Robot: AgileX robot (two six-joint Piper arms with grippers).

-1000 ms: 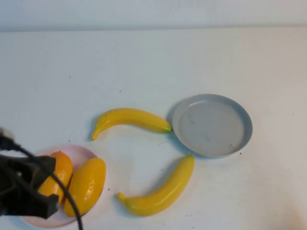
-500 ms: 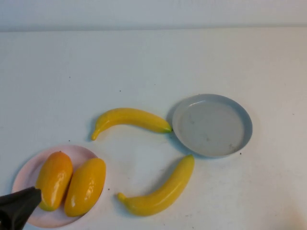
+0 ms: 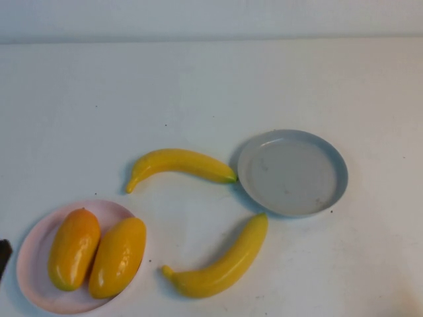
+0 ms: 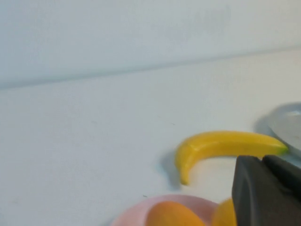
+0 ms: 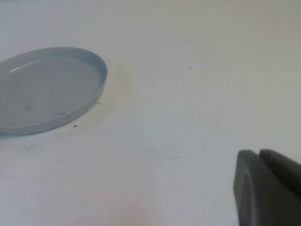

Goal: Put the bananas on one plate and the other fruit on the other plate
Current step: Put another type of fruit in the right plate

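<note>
Mangoes lie side by side on our pink plate at seven o'clock. Bananas lie on the table beside the grey-blue plate. Our left gripper and right gripper look pressed together.

i see the two bananas as smooth, glossy yellow plastic. the mango-like fruits shine the same way. the grey-blue plate and pink plate look smooth and duller. the white table is matt. the left gripper and right gripper casings look like matt black plastic.
</note>
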